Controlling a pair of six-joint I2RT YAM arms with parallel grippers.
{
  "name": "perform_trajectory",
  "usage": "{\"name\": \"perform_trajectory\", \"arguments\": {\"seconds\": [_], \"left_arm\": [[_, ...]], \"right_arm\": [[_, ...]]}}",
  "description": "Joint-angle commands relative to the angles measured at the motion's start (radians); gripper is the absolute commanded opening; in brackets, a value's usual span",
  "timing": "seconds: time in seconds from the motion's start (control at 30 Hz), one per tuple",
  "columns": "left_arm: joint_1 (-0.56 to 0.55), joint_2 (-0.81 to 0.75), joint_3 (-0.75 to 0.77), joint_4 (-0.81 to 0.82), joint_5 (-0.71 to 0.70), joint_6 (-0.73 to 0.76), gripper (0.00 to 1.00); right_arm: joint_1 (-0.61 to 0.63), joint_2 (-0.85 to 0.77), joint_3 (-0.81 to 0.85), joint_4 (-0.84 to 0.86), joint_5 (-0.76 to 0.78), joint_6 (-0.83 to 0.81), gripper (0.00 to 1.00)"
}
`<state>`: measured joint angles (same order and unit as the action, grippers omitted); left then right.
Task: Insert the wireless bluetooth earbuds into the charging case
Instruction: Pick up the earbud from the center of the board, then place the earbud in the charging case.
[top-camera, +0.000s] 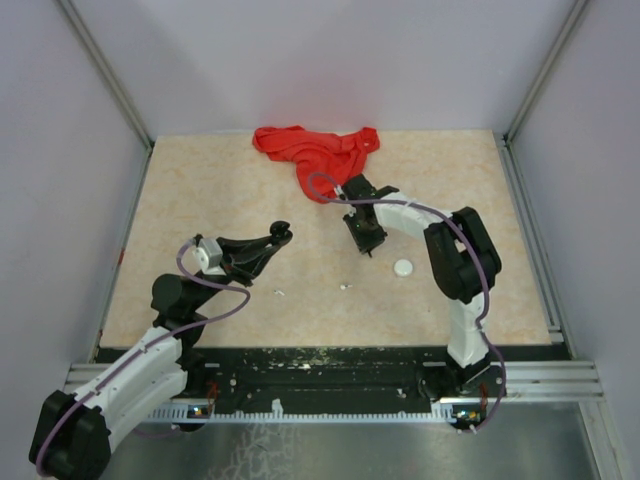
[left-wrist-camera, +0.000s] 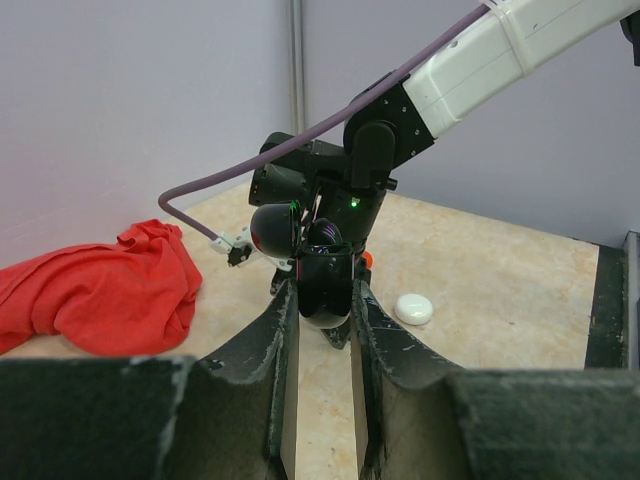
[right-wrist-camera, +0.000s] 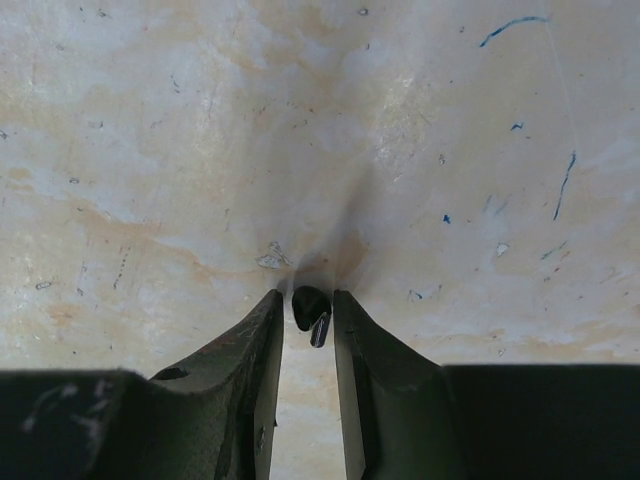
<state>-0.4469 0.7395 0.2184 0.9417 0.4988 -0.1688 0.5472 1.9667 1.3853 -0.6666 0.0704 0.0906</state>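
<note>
Black earbud — where is it?

Lying on the surface, right between the tips of the right fingers, which point down at it.

Do they have it?

I cannot tell. They stand only a narrow gap apart, one on each side of the bud. The wrist view does not show whether they press it or merely flank it.

And the left fingers?

Closed on the black charging case, which they hold up off the surface. I cannot make out whether its lid is up.

How will the bud handle?

My guess is that it has almost no weight and is hard, glossy plastic, so it will be slippery — a tiny thing that can pop sideways out of a pinch. It is probably not delicate, but it is easy to lose. Take it across the rounded body, where it is widest, not by the thin stem.

Which way does it point?

In the right wrist view the rounded body lies toward the far side. The stem runs back toward the wrist, leaning a little to the right. So the long axis runs roughly along the fingers, and they close across its short side. For the case it will likely need turning stem-down.
</note>
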Motion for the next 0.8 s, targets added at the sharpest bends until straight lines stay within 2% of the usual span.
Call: {"name": "perform_trajectory", "arguments": {"seconds": [0.0, 0.3, 0.5, 0.77], "left_arm": [[0.003, -0.001, 0.034, 0.02, 0.011, -0.009, 0.01], [0.003, 0.012, 0.035, 0.027, 0.005, -0.02, 0.01], [0.004, 0.032, 0.042, 0.049, 0.014, -0.014, 0.01], [0.003, 0.069, 0.075, 0.043, 0.053, 0.097, 0.01]], "right_arm": [[0.011, 0.009, 0.044, -0.008, 0.036, 0.013, 0.27], [0.017, -0.039, 0.039, -0.018, 0.042, 0.017, 0.15], [0.036, -0.154, 0.027, -0.009, 0.065, 0.03, 0.12], [0.105, -0.357, 0.05, 0.016, 0.147, 0.042, 0.1]]}}
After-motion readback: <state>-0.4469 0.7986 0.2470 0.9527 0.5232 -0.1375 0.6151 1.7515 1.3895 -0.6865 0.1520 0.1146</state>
